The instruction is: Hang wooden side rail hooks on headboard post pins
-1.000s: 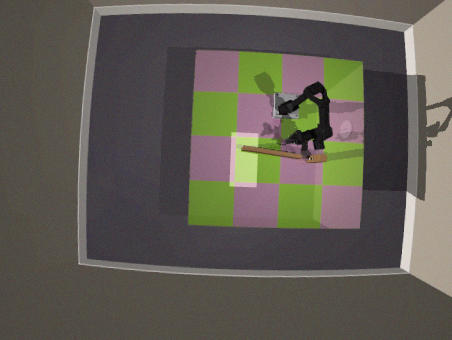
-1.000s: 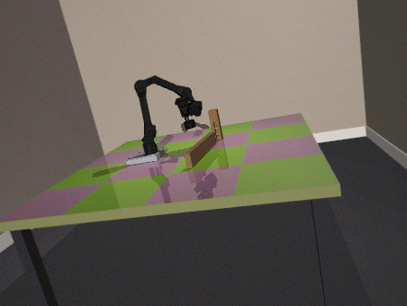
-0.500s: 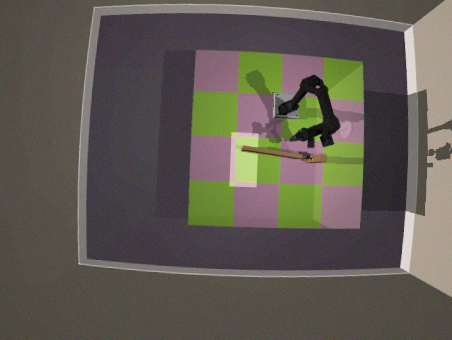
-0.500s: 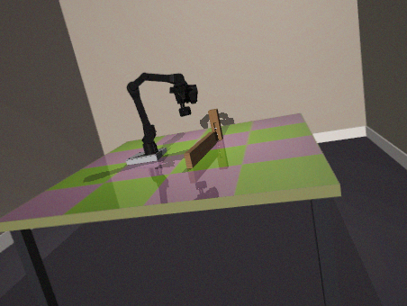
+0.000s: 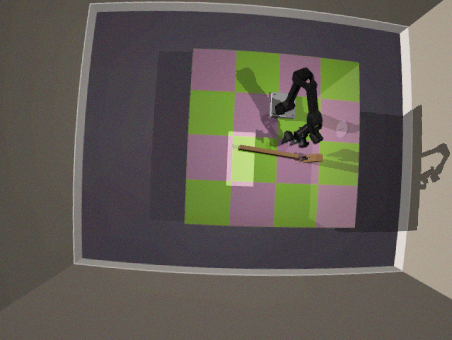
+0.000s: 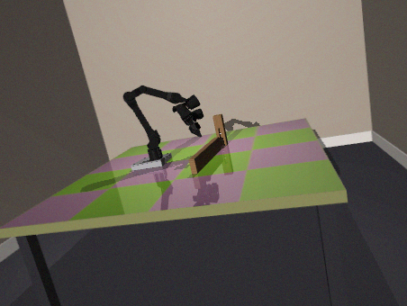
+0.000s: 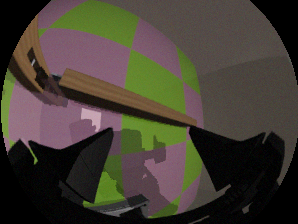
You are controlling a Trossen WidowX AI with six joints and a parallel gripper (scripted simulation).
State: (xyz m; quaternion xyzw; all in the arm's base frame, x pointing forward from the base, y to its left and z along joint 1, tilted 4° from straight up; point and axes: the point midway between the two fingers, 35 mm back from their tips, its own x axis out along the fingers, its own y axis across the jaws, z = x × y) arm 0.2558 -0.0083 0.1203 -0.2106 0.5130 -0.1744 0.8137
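Observation:
The wooden side rail (image 5: 270,152) (image 6: 207,155) (image 7: 125,101) stands on its long edge, its far end down on the table. Its other end meets the lower part of the upright headboard post (image 5: 315,158) (image 6: 219,123). In the wrist view the post (image 7: 29,42) shows its dark slot, and a bit of grey metal shows between rail and post. Whether both hooks sit on the pins cannot be told. My gripper (image 5: 294,141) (image 6: 196,131) (image 7: 152,131) is open and empty, beside and above the rail on the arm-base side, apart from both rail and post.
The arm's light grey base plate (image 5: 275,111) (image 6: 141,166) is on the same side of the rail as the gripper. The checkered pink and green table (image 5: 210,205) (image 6: 288,175) lies under everything. The post is upright near the gripper's side of the table.

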